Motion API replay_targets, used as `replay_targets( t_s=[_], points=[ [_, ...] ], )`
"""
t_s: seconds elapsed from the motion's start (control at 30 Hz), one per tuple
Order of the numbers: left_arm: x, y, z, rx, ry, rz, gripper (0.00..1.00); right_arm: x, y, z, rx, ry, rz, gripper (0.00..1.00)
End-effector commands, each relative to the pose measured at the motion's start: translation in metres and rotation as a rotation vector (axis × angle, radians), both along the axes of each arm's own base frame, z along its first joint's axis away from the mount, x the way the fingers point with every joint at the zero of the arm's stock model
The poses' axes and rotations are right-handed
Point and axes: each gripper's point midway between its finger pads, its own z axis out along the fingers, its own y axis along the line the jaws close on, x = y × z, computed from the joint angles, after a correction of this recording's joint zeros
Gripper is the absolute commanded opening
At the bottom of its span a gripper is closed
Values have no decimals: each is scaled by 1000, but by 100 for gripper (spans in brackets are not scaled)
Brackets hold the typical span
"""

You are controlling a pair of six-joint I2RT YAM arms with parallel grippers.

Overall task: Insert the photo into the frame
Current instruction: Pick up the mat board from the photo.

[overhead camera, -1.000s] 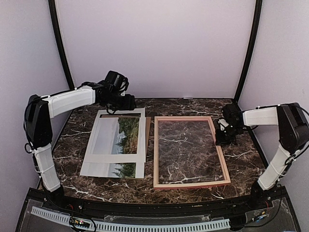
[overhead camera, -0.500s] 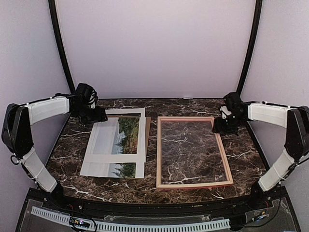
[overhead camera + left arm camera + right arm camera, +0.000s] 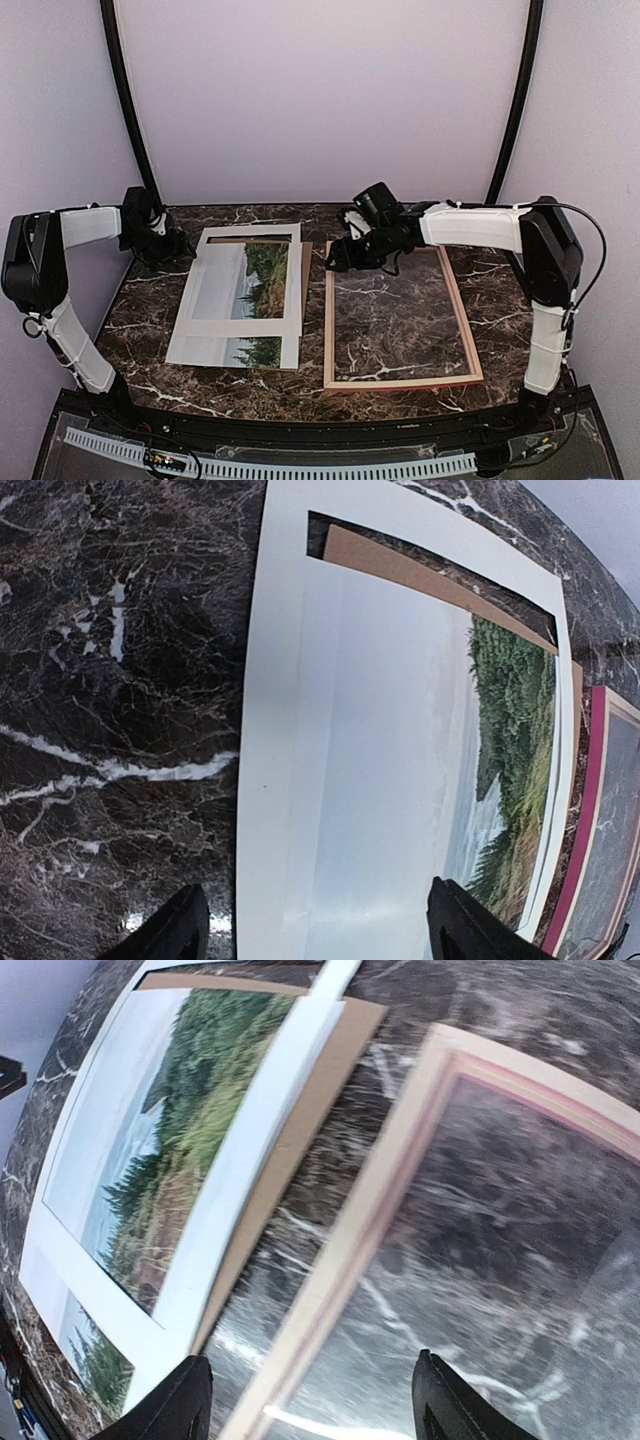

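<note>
Left gripper (image 3: 163, 241): it is at the left of the top view, just beside the top left corner of the white mat.
Left fingers (image 3: 182, 932): the two fingers are spread wide apart. Nothing is between them and they hold nothing.
Right gripper (image 3: 341, 256): it is near the middle of the top view, over the top left corner of the frame.
Right fingers (image 3: 190, 1402): they are spread wide too. They hold nothing. They do not touch the wood.
Photo (image 3: 252, 282): it lies flat, left of the middle of the top view. It shows green trees, grass, pale water and sky. It is under the white mat and shows through the hole in it.
Frame (image 3: 328, 315): it lies flat, right of the middle and just beside the photo pile. It has pale wood with a pink-red edge. The photo is not in it, and the marble shows through it.
White mat (image 3: 240, 327): it lies on top of the photo.
Brown board (image 3: 306, 268): it is under the pile and peeks out at the top and right.
Table (image 3: 150, 300): dark marble with white lines.
Count: two arms, two grippers, one photo, one frame, one white mat, one brown board.
</note>
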Motion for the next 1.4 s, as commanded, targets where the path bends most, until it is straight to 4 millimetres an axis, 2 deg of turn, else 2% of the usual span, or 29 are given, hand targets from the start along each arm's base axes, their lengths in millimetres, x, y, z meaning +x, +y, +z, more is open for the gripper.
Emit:
replay_targets(
  t_s=[0.0,0.17,0.33,0.9,1.37],
  points=[
    [-1,7,-17,-14,55,-34,77,-9,70,-2,77,21,88,69],
    [0,9,-30,-36,89,-49,76,-22,116,-24,78,63,151,67],
    [0,10,-42,-50,120,-56,73,-29,137,-45,76,99,179,65],
    [-9,4,-62,-88,184,-73,63,-35,148,-73,75,151,189,63],
    [-11,0,-50,-110,153,-81,44,-40,150,-88,67,175,193,62]
  ],
)
